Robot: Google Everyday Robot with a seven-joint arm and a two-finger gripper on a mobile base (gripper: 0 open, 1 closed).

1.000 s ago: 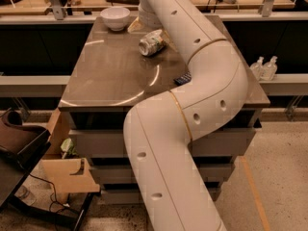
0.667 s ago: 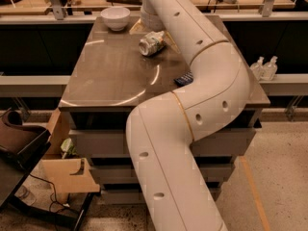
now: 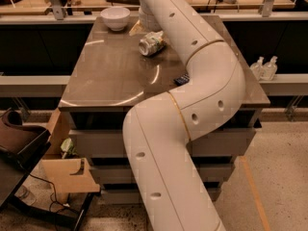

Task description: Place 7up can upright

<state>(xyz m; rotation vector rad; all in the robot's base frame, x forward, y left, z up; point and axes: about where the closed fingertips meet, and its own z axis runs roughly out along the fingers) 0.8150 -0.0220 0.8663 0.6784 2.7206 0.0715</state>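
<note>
**Gripper** (image 3: 147,22): at the far end of the arm, over the back of the table and just behind the can. It is largely hidden by the arm's own casing. It stands fully open and grips nothing.

**Can** (image 3: 151,43): silvery-white, lying on its side on the table toward the far edge, close against the arm's left flank. One round end faces the near left. Faint coloured marks show on the body; no lettering can be read.

**Arm** (image 3: 202,81): white, jointed, dotted with small round holes. It rises from the bottom of the view, bends right over the table's near edge, then runs back to the far side, covering much of the table's right half.

**Table** (image 3: 110,76): brown glossy top with a straight near edge. Left of and in front of the can, bare surface runs out to the left and near edges.

**Bowl** (image 3: 115,17): white, upright, at the far left corner, well apart from the can.

**Packet** (image 3: 182,79): small and dark, showing beside the arm mid-table; its label is unreadable.

**Bottles** (image 3: 263,67): two clear ones on the ledge off the table's right edge.

**Cardboard box** (image 3: 67,172): on the floor below the near left corner.
</note>
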